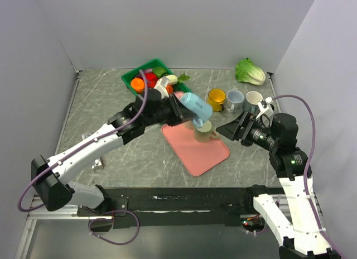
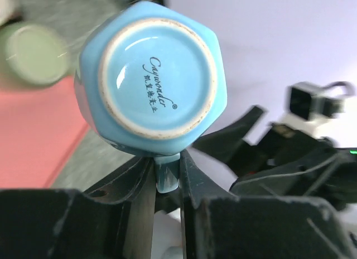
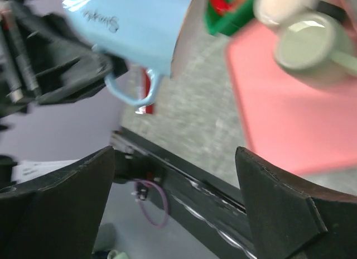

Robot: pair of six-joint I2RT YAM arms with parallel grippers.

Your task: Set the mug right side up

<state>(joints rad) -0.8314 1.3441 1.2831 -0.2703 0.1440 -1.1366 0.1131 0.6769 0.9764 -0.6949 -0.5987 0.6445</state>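
Left gripper point(image 1: 177, 111) is clamped on the handle of the light blue mug point(image 1: 196, 106), one finger on each side of it. The mug is off the table and tipped on its side, base toward the left wrist camera, mouth toward the right arm. It hangs over the far end of the pink mat point(image 1: 196, 152), just above a pale green mug point(image 1: 204, 132) on that mat. Right gripper point(image 1: 226, 128) has its jaws spread wide and holds nothing, near the mat's right edge.

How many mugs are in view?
6: blue mug in the left gripper, green mug and beige mug on the pink mat, yellow mug, grey mug and white mug in a row behind.
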